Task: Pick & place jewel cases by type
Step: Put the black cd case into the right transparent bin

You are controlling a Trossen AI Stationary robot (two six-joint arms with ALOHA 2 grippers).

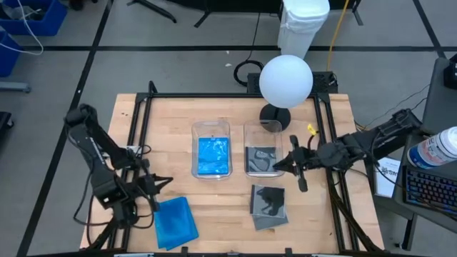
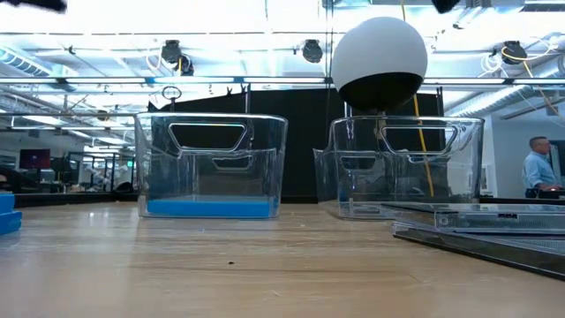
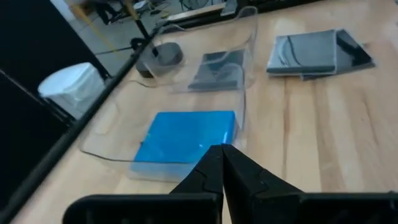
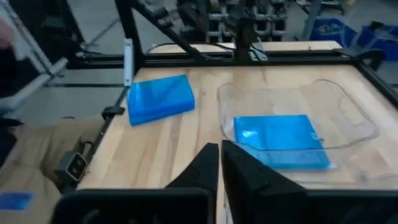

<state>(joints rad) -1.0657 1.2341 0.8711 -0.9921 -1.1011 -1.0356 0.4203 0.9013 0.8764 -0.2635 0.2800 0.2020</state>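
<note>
Your left gripper (image 1: 158, 187), fingers together and empty, hangs just beyond the blue stack (image 1: 176, 222). Your right gripper (image 1: 283, 165), also closed on nothing, sits just beyond the grey cases (image 1: 269, 205).

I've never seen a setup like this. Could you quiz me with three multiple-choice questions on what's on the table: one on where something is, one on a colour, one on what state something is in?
1. Where does the loose stack of blue jewel cases lie?
A. Inside the right tub
B. On the table's near left part, by the left gripper
C. Under the white globe lamp

2. What colour are the cases inside the left tub?
A. Blue
B. Red
C. Grey

3. How do the jaws of the right gripper stand?
A. Wide open
B. Clamped on a blue case
C. Shut, holding nothing

Answers:
1. B: the high view shows the stack on bare wood outside both tubs.
2. A: blue cases in the left tub fill its bottom; the right tub holds grey ones.
3. C: the right wrist view shows the jaws together with nothing between.
</note>
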